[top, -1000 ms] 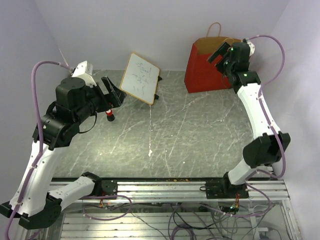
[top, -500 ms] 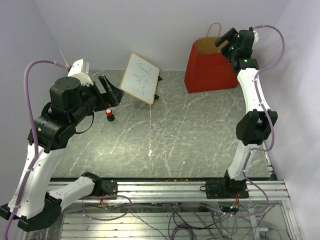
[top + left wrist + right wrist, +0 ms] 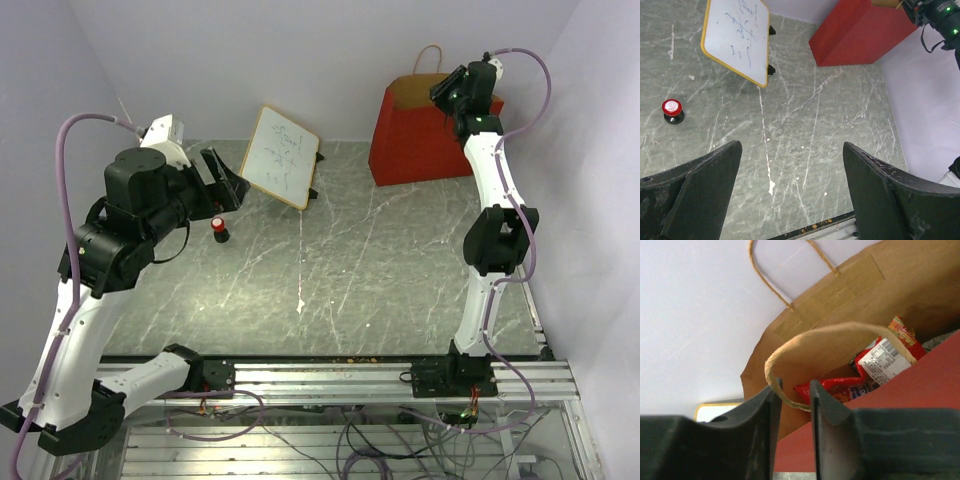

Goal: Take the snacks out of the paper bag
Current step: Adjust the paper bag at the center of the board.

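ok so the right gripper [image 3: 795,392] is up at the mouth of the paper bag [image 3: 415,150], jaws drawn in to a narrow slot; the near handle [image 3: 840,330] runs right through that slot, but there's a sliver of daylight either side of the paper cord, so I honestly can't tell if it's clamped yet or just bracketing it; nothing else is in there.

Just past the fingers you look over the red front wall into the brown inside; the snacks [image 3: 875,365] are all in there, none out on the table [image 3: 350,260]; I can make out a red wrapper [image 3: 832,386] lying low and a packet with a white label [image 3: 882,360] propped against it. The far handle [image 3: 765,277] stands up against the back wall.

My take: this step is about getting hold of the bag, not the snacks; pinch the cord squarely, then lift or pull gently, because a light upright bag will probably tip or skid if yanked; keep the mouth held wide.

The left gripper [image 3: 791,147] hangs well apart, spread wide and empty, over the table near the whiteboard [image 3: 737,37] and a small red cap [image 3: 672,107]; it's the one free to reach in.
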You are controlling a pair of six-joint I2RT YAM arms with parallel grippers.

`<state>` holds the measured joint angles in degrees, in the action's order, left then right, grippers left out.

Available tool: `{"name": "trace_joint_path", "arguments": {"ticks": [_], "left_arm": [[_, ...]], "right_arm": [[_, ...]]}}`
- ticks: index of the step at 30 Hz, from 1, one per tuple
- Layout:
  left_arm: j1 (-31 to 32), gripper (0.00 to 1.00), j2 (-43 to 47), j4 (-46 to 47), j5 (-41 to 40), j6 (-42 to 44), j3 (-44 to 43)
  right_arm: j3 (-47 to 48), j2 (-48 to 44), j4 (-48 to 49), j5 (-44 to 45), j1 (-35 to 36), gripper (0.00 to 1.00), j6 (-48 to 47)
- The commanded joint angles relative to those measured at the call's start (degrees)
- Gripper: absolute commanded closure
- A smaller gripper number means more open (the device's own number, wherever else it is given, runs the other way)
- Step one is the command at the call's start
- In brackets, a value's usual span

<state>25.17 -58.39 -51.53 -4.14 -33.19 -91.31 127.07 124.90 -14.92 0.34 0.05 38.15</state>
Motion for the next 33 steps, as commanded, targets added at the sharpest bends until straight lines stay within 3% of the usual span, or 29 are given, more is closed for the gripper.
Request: {"name": "trace_joint_path", "arguments": {"ticks": [1,3,4,19,28,33], "left_arm": [[-0.57,0.07,-1.43,-2.28,2.95,1.4,-4.5],[-0.56,0.07,-2.24,-2.47,3.86,1.63,-5.21],[-0.56,0.07,-2.59,-2.33,4.48,1.45,-5.32],[-0.56,0.07,0.75,1.34,12.76,-2.28,-1.22],[-0.56,0.07,0.12,5.04,17.92,-4.52,1.31],[-0.56,0.07,-2.28,13.46,24.25,-8.47,5.92]], "right_arm": [[-2.81,-2.6,3.95,-4.21,-0.17,0.83,0.96],[-6.55,-5.38,5.18,-5.44,-0.12,0.99,1.16],[-7.87,-6.87,4.82,-5.72,-0.07,1.0,1.14],[-30.77,-32.97,-0.04,-18.41,0.68,1.0,3.44],[-40.4,-47.79,-14.72,-32.56,2.98,1.0,-0.17],[-48.49,-60.47,-25.42,-31.66,3.02,1.0,-4.13]]}}
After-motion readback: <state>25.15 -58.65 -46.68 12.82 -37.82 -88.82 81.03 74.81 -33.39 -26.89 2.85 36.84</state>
